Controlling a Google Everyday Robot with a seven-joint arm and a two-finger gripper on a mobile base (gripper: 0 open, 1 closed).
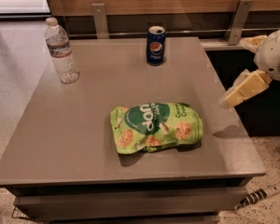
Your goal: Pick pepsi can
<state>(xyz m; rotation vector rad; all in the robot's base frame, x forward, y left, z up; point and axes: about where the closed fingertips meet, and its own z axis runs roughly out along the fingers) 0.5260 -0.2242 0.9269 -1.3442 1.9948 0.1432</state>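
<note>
Gripper (242, 88) at the far right (white wrist (276, 55) above); angled down-left, in mid-air

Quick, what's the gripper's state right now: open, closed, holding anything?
Gripper: over the right edge of the table; open. It is not holding the pepsi can, which stands apart at the far edge.

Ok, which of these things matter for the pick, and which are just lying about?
Job: pepsi can, upright at the far edge of the table; gripper, by its right edge.
Lying about: water bottle, far left; green snack bag, centre.
</note>
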